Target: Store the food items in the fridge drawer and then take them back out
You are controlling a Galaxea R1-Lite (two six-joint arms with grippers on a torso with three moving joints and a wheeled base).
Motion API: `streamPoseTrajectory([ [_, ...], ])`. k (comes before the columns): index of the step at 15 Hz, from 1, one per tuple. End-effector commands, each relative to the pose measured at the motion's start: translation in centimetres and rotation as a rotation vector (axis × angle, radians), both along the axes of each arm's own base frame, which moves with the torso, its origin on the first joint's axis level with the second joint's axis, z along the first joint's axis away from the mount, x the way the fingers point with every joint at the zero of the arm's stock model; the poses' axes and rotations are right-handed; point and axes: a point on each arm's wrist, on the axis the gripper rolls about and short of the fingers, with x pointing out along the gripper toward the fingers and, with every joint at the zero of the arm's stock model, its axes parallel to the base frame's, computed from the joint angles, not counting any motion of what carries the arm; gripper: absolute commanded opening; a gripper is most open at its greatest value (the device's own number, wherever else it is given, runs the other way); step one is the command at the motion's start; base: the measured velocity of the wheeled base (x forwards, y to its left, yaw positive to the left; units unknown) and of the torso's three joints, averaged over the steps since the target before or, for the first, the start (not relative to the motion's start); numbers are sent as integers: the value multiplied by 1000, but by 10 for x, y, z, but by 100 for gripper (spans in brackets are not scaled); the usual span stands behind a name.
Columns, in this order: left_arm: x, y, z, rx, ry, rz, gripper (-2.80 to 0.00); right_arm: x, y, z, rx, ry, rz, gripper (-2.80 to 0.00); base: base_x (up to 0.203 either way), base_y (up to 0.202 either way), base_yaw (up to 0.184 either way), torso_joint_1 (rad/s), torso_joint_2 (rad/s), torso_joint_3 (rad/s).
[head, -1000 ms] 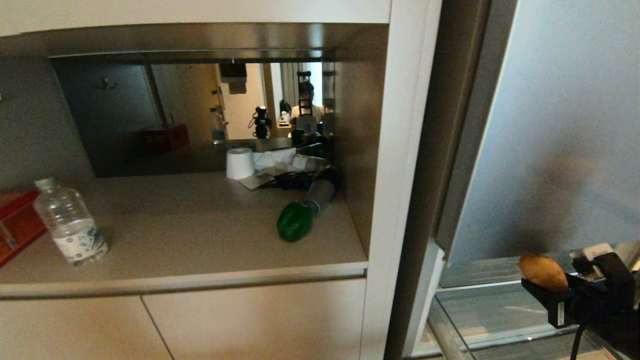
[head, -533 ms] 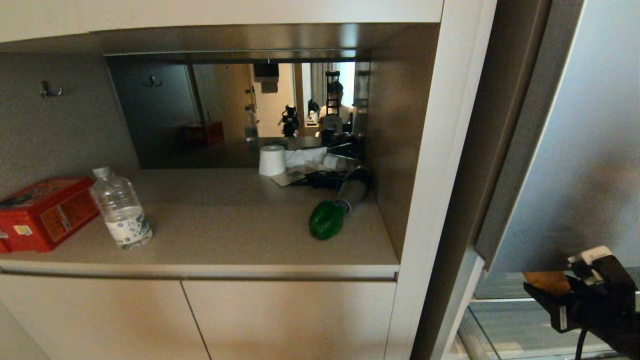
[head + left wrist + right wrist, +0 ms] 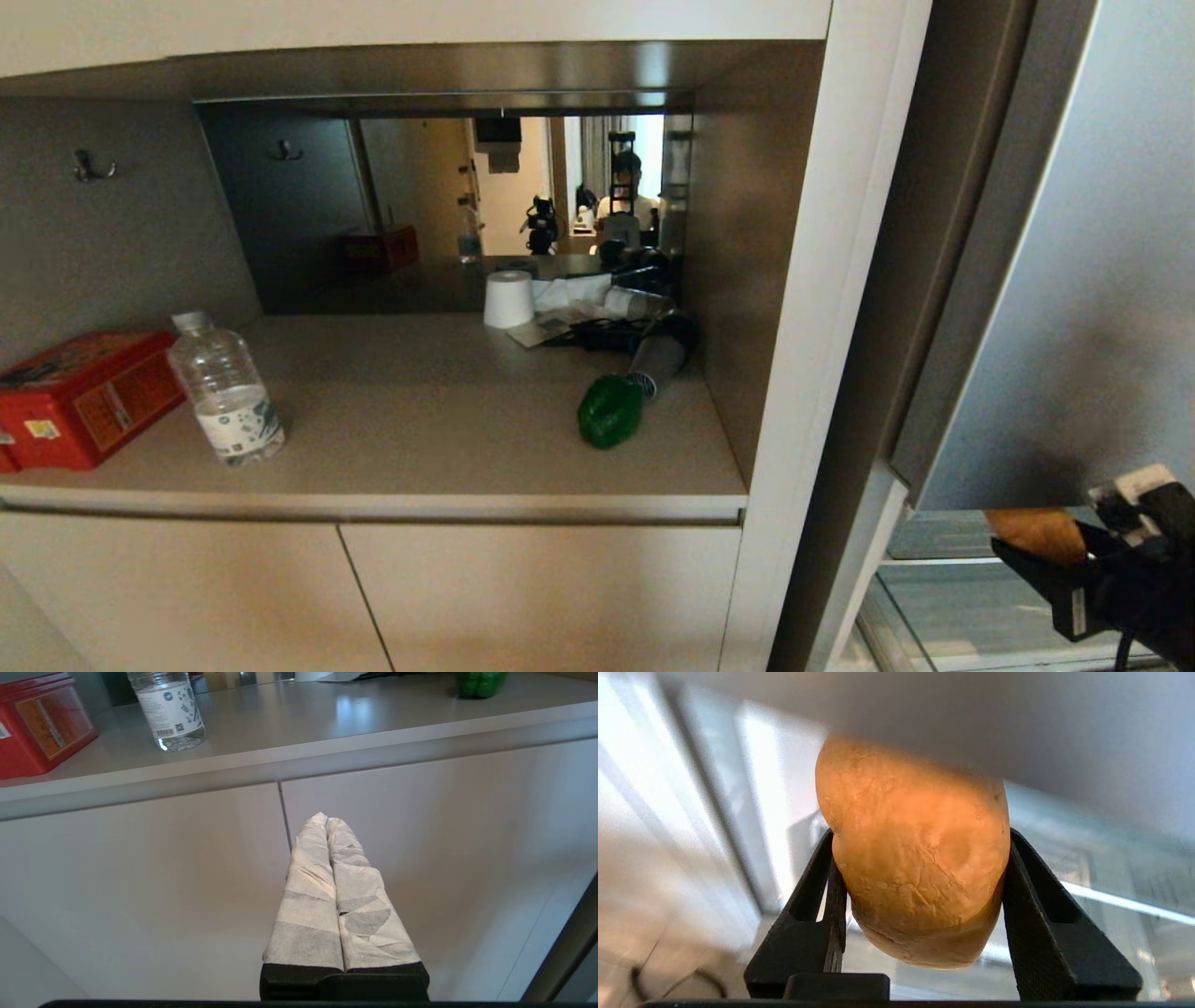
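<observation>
Your right end effector (image 3: 1064,560) grips the tan bun (image 3: 1036,534) between its black fingers, low at the far right, the bun's top behind the silver fridge door's lower edge and just above the clear fridge drawer (image 3: 952,597). Your left end effector (image 3: 327,826) is parked with its wrapped fingers pressed together on nothing, facing the cabinet fronts (image 3: 420,835) below the bench.

You are most likely in the storing half: the bun is held at the drawer and not yet set down, while the green pepper (image 3: 609,411) lies on the bench (image 3: 420,439), well apart from the fridge. The next move calls for lowering the bun clear of the door's lower edge and over the drawer's front wall, then releasing it on the ribbed base. Whether the drawer is pulled out far enough you cannot tell from here.

Sweeping the bench from left to right, you have a red tin (image 3: 84,392), a water bottle (image 3: 226,392), a roll of paper (image 3: 509,299) with loose clutter at the back, then the pepper touching the nozzle of a grey hair dryer (image 3: 658,355). That dryer crowds the pepper's far side, and the white cabinet post (image 3: 822,327) stands between the bench and the fridge, so you must carry the pepper round it.
</observation>
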Motion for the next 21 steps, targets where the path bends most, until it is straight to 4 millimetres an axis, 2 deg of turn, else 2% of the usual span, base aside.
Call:
streamPoseTrajectory([
  [1,1,0,-3,0,10,0,-280,-25,5,19,-14,-64,9,-280,0,0,0,0,0,0],
  [5,1,0,-3,2,10,0,-280,-68,16,29,-17,-71,94,-280,0,0,0,0,0,0],
  [7,1,0,-3,0,10,0,-280,-79,22,33,47,-22,259,-280,0,0,0,0,0,0],
  [10,1,0,-3,-7,8,0,-280,-75,32,57,156,19,549,-280,0,0,0,0,0,0],
  [13,1,0,-2,-95,6,11,-280,-77,46,57,182,71,729,-280,0,0,0,0,0,0],
  [17,1,0,-2,-106,5,11,-280,-76,68,63,184,122,950,-280,0,0,0,0,0,0],
  [19,1,0,-2,-110,5,11,-280,-72,90,70,159,162,1054,-280,0,0,0,0,0,0],
  [21,1,0,-2,-112,5,10,-280,-63,122,68,114,262,1063,-280,0,0,0,0,0,0],
])
